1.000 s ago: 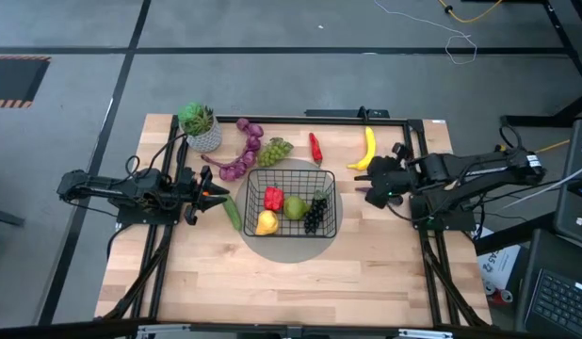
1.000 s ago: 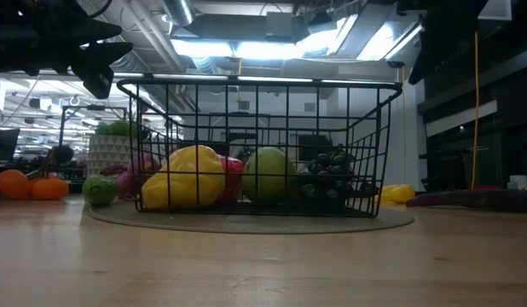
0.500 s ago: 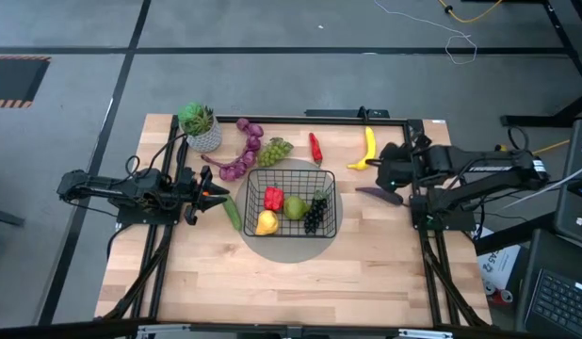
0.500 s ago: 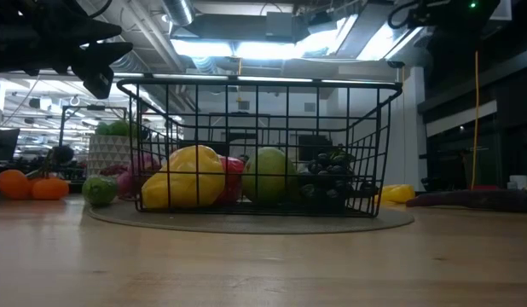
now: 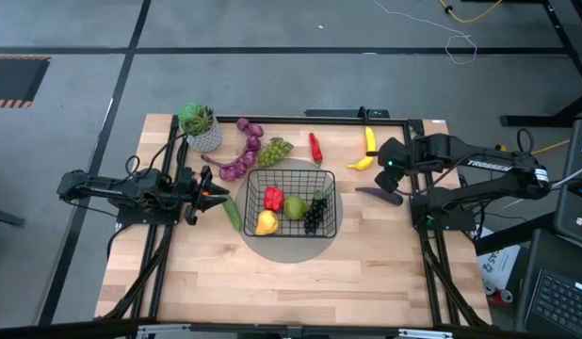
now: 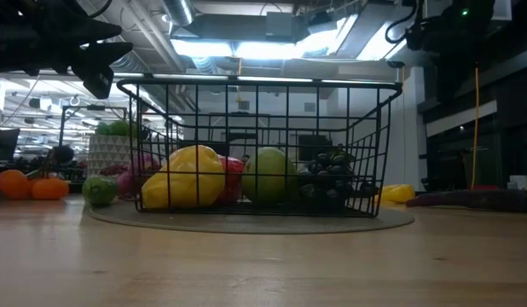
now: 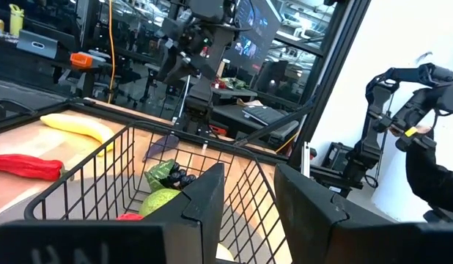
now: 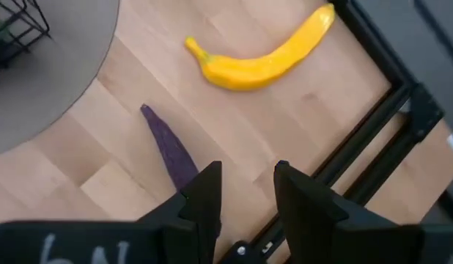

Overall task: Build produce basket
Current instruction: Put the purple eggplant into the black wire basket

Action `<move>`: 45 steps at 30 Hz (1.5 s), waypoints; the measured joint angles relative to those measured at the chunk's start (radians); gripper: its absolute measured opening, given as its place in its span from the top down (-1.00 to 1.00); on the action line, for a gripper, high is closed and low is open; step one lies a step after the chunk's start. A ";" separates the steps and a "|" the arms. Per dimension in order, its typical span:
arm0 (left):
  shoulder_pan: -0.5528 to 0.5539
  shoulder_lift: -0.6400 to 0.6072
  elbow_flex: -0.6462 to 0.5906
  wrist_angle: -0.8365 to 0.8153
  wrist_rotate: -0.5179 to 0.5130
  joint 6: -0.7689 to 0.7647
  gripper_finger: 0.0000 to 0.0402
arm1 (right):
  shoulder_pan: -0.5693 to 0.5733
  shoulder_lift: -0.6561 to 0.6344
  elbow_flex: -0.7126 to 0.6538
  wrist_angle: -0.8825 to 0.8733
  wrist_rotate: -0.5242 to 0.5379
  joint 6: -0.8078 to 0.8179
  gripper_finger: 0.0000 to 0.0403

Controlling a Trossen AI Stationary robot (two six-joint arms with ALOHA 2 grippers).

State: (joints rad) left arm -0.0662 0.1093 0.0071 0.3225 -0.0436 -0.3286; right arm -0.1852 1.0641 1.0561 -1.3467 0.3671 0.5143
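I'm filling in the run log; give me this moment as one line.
right gripper: open, above aubergine and banana | left gripper: open, beside basket | basket: four pieces in

basket (image 5: 291,202): 1 | banana (image 5: 366,151): 1 | red peppers (image 5: 273,198) (image 5: 315,148): 2 | grape bunches (image 5: 275,149) (image 5: 315,215) (image 5: 238,166): 2 | pear (image 5: 295,207): 1 | cucumber (image 5: 233,213): 1 | aubergine (image 5: 379,195): 1 | potted plant (image 5: 200,125): 1

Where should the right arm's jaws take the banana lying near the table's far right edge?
Probably across the banana at its thick middle, coming straight down. It lies flat on bare wood, clear of the aubergine, and the curved ends taper.
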 joint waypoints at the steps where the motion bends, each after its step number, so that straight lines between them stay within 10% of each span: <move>1: 0.000 0.000 0.000 0.000 0.000 0.000 0.43 | -0.016 0.000 0.000 0.007 -0.010 -0.003 0.37; 23: 0.000 0.000 0.000 0.000 0.000 0.000 0.43 | -0.095 0.001 -0.445 0.470 -0.245 -0.159 0.37; 45: 0.000 0.000 0.000 0.001 0.000 -0.001 0.43 | -0.095 0.121 -0.474 0.659 -0.230 -0.184 0.37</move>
State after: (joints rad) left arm -0.0663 0.1089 0.0071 0.3236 -0.0440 -0.3294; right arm -0.2806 1.1849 0.5819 -0.6874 0.1375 0.3304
